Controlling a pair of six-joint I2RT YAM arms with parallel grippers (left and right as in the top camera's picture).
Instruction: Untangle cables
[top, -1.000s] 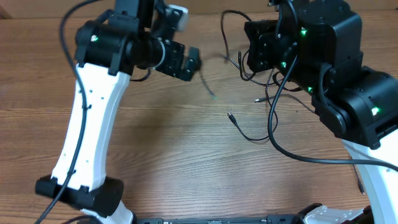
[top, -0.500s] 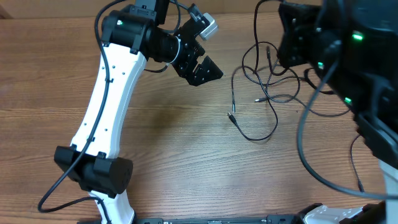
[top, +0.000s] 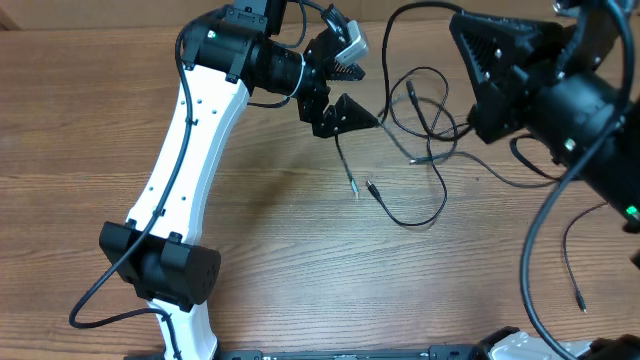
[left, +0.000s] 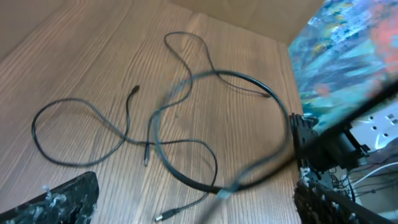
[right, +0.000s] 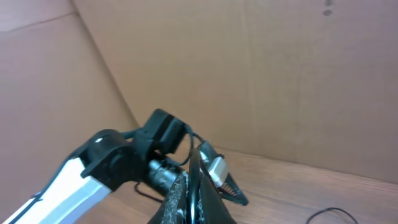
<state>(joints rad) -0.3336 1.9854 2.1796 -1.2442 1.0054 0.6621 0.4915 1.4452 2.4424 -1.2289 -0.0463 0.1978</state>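
Observation:
Several thin black cables lie in loose loops on the wooden table right of centre. One plug end points left. My left gripper is open just left of the loops, and a thin strand runs down from beside its lower jaw. In the left wrist view its jaws are wide apart above the cable loops and a plug. My right gripper is raised. In the right wrist view its fingers are shut on a black cable.
Another thin black cord lies at the right edge under the right arm. The left arm's white link crosses the table's left half. A cardboard wall stands behind the table.
The left gripper has swung right toward the loops. The right arm has lifted and pulled back to the right, drawing the cable loops up and rightward. A strand now trails below the left gripper.

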